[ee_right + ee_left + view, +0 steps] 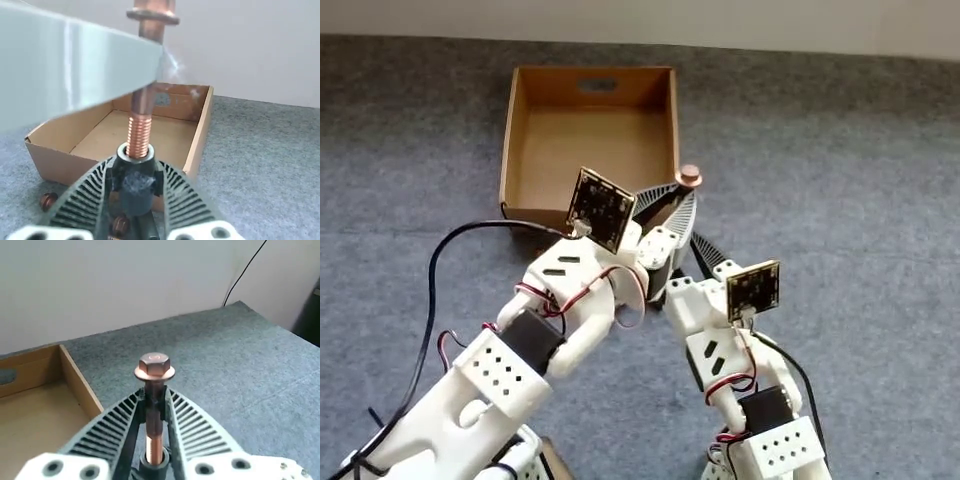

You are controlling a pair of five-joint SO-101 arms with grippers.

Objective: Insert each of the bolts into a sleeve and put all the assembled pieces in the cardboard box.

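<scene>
Left claw (155, 393), clenched on a bolt (154, 368), meets the sleeve (134, 184) gripped by the right claw (135, 166); cardboard box (509, 150) empty, loose bolts (48, 200) waiting.

Table covering (860, 140): grey, felt-like, evenly textured, running to the far edge. Wall (125, 280) behind the table: plain, pale, unmarked. A thin black cable (244, 270) descends the wall to the table's far corner. Dark object (311, 315) beside that corner, unidentifiable. Lighting soft and even.
</scene>
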